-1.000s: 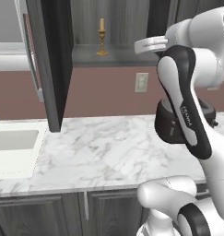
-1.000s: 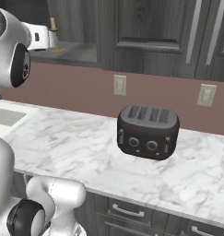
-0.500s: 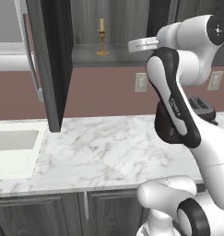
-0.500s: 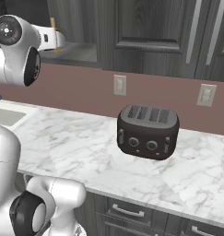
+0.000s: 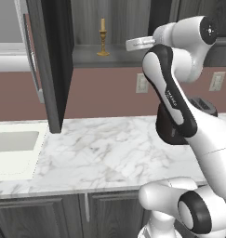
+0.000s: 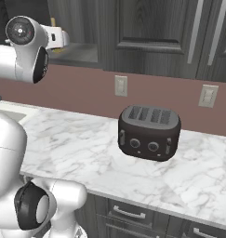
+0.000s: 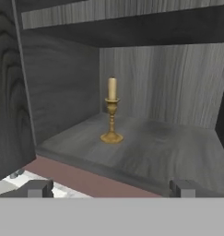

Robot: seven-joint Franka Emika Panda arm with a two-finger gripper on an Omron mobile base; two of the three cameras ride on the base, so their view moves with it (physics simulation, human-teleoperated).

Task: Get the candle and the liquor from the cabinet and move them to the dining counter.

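Marble-topped table point(image 5: 105, 153) runs under the dark grey wall units, with a brownish-red wall between them and a white sink point(image 5: 12, 148) set in at the left end. Above it the cabinet point(image 5: 56, 60) stands with its door swung open, and the grey shelf inside shows clearly in the hand view. To the right on the marble sits a black four-slot toaster point(image 6: 149, 132), well apart from the open cabinet.

At shelf height, the white arm reaches up and across, carrying the end effector point(image 7: 111, 186) just outside the cabinet opening, aimed at the shelf. Its two tips stand as wide apart as they go and hold nothing.

On the shelf stands the candle point(image 7: 111, 110), upright on its round brass foot, toward the back left of the compartment and still some way ahead of the tips; it also shows in the left base view point(image 5: 103, 38). No liquor bottle can be made out on the visible part of the shelf.

As for progress, the task looks barely begun: the door is open and the approach lined up, but the candle is not yet grasped, and carrying both items to the dining counter remains.
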